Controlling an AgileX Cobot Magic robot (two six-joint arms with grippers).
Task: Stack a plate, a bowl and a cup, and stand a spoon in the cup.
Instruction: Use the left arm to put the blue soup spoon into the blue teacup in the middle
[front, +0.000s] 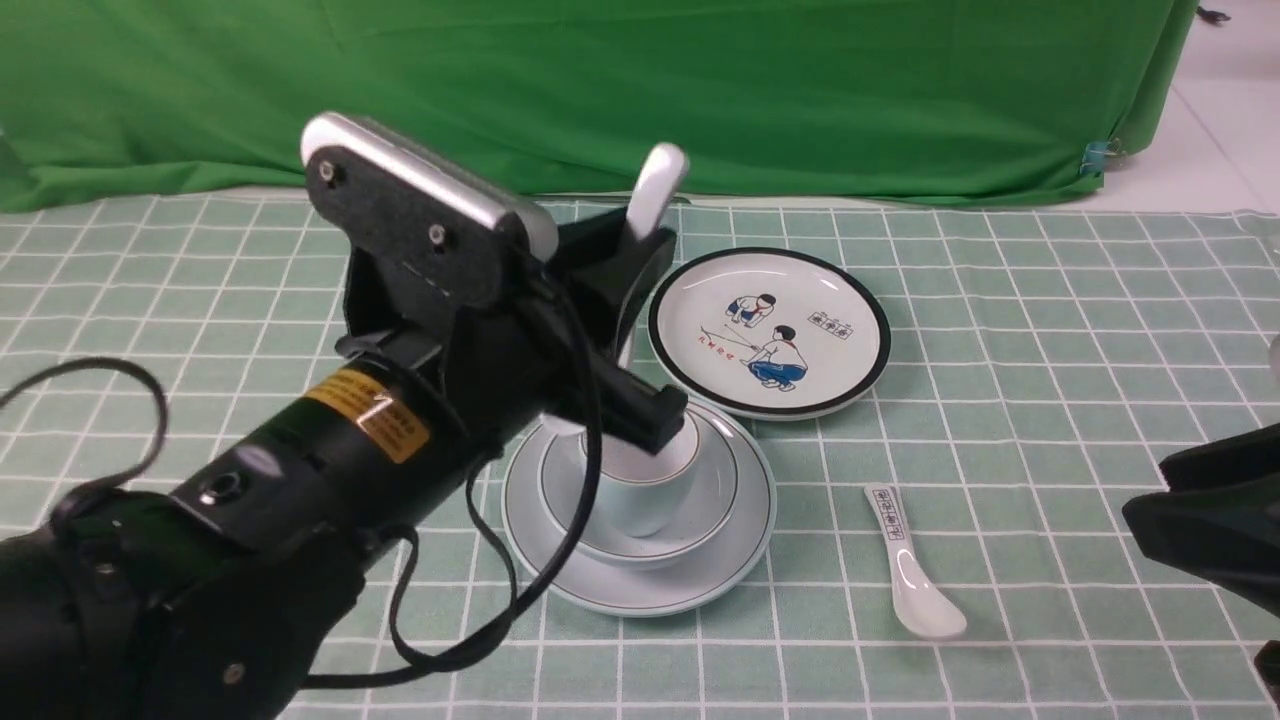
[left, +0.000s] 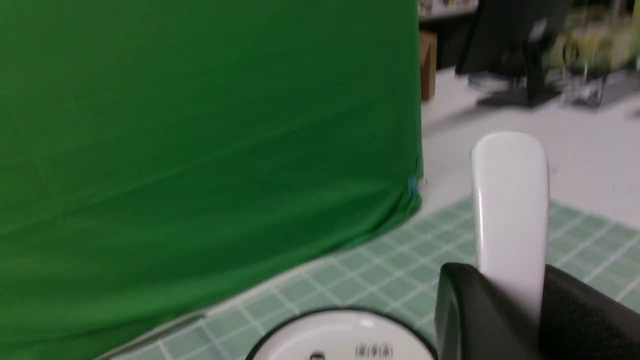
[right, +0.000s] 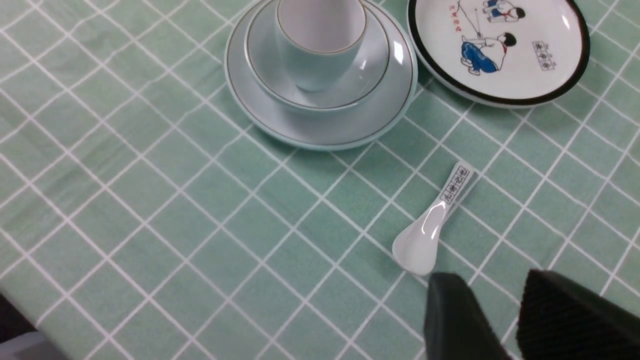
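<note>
Cloth: bright, evenly lit in the front view; grid lines legible.
Spoon handle: glare streak along one edge in the left wrist view.
Plate rim: small bright reflection in the right wrist view.
Background desk area: out of focus.
Right fingertips: blurred, dark.
Curtain: soft fold shadows.

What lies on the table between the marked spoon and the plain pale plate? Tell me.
In the right wrist view, only bare checked cloth lies between the marked spoon and the plain pale plate.
</note>
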